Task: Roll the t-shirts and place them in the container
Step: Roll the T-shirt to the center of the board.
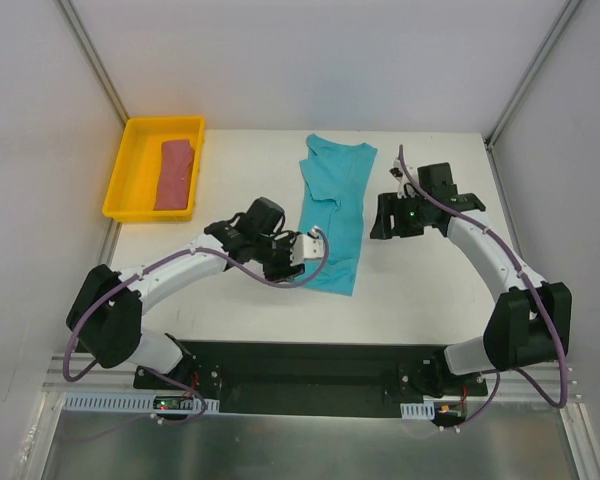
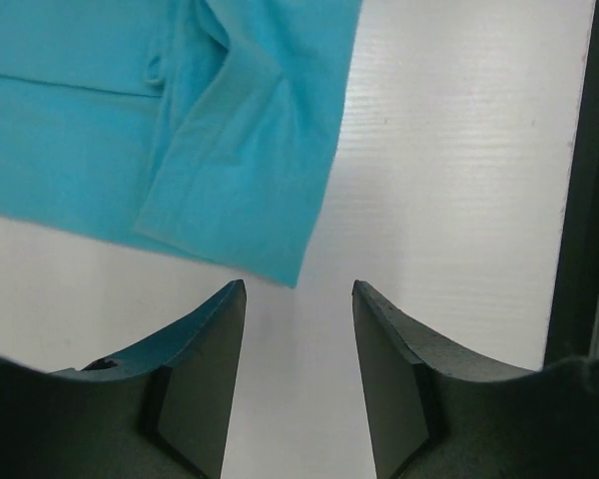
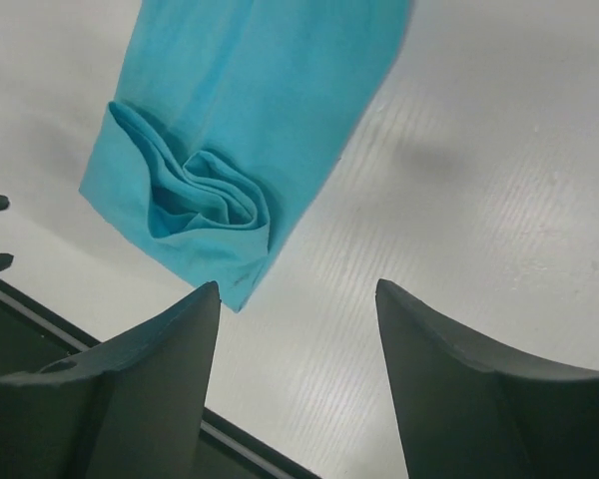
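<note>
The turquoise t-shirt (image 1: 335, 212) lies folded into a long strip in the middle of the table, neck end at the back. My left gripper (image 1: 298, 262) is open and empty at the strip's near left edge; in the left wrist view the shirt (image 2: 180, 130) has its corner just ahead of the gripper (image 2: 299, 294). My right gripper (image 1: 385, 216) is open and empty just right of the strip. In the right wrist view the shirt (image 3: 250, 110) shows a bunched fold (image 3: 212, 200), just beyond the gripper (image 3: 299, 289). The rose-red t-shirt (image 1: 175, 173) lies folded in the tray.
The yellow plastic tray (image 1: 120, 185) stands at the back left corner of the table. White walls enclose the table on three sides. The black base rail (image 1: 310, 375) runs along the near edge.
</note>
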